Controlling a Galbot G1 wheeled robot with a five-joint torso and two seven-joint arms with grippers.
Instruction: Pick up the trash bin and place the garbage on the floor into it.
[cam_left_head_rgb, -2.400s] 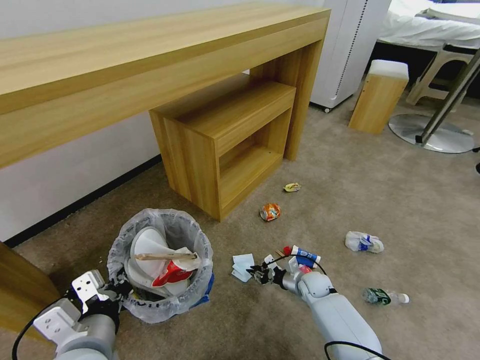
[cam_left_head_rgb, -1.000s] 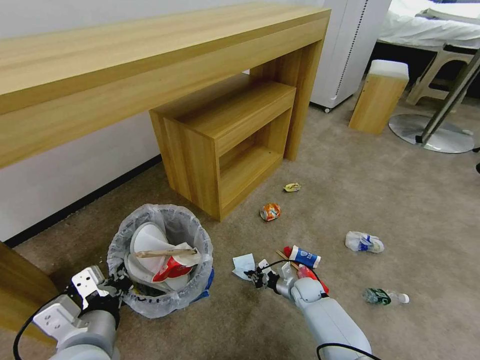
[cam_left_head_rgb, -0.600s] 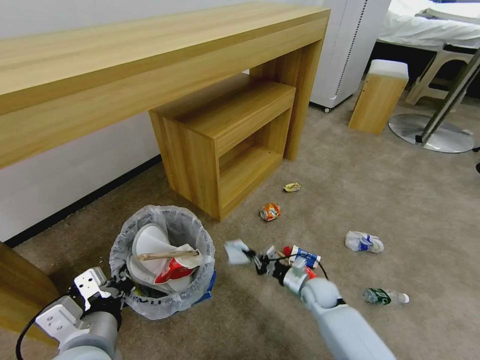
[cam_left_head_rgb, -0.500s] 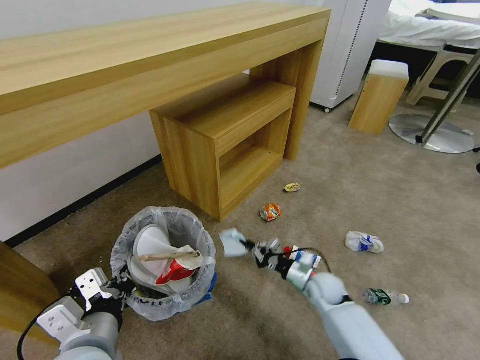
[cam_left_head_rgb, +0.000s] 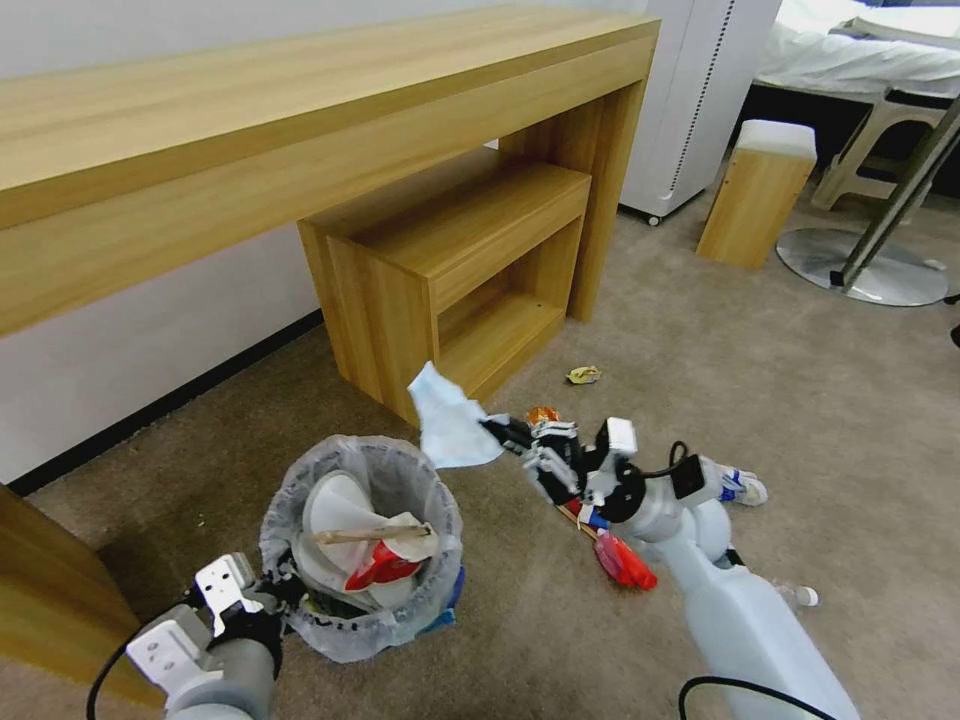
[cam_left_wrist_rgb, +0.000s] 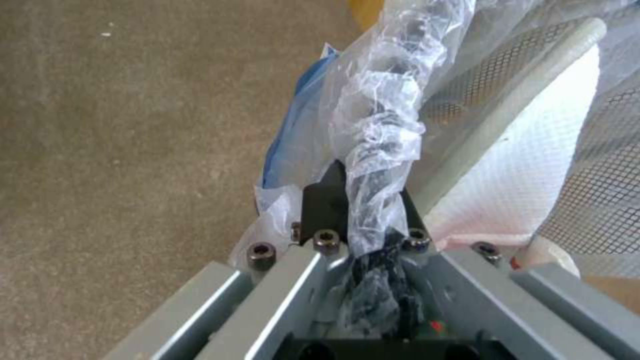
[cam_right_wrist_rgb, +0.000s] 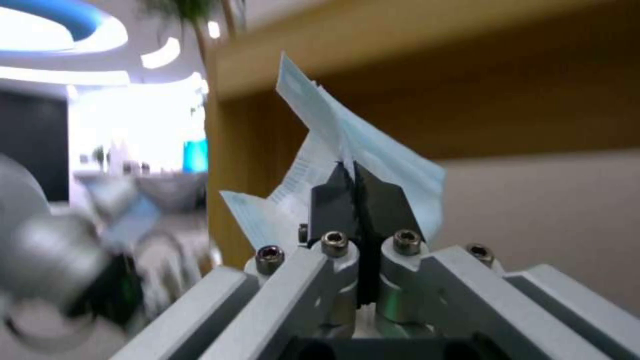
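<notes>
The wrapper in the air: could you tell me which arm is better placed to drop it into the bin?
Right. Its pincer is shut on the wrapper just above the bin; the left pincer grips the bin's rim.

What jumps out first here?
The right claw holds a pale blue wrapper in the air, just above and beside the bin. The left claw pinches the bin's bagged rim, and the bin is already stuffed with cups. More litter, like a yellow scrap, dots the floor.
</notes>
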